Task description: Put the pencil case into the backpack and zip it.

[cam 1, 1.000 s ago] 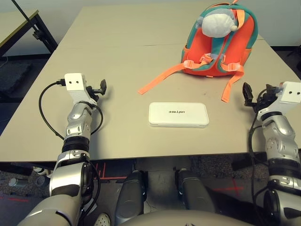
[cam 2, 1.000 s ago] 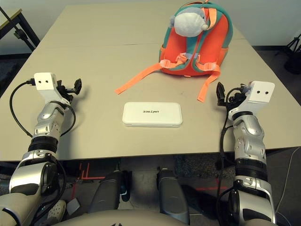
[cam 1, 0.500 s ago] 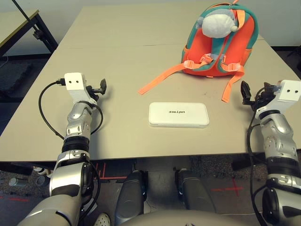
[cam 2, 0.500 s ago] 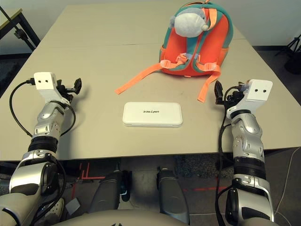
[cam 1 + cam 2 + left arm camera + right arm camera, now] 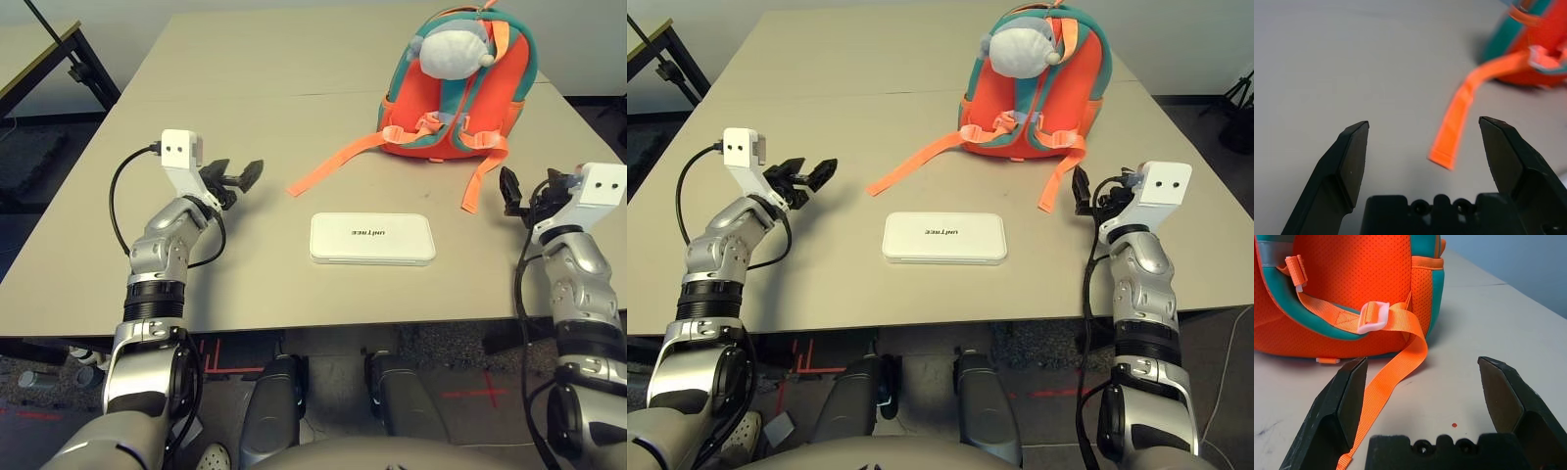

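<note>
Beige seamed table (image 5: 245,108), dark floor beyond

2 head views overlook the table (image 5: 245,88); wrist views sit low.

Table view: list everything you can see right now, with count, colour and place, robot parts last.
table: one, beige, under everything.
backpack: one, orange with teal trim, far right of centre, straps facing the robot.
pouch: one, grey-white plush, on the backpack's top.
straps: two, light orange, trailing from the backpack toward the robot.
pencil case: one, white, flat at table centre, nearer than the backpack.
second table: one, black-framed, far left.
left hand: open, above the table, left of the case.
right hand: open, at the right edge.
</note>
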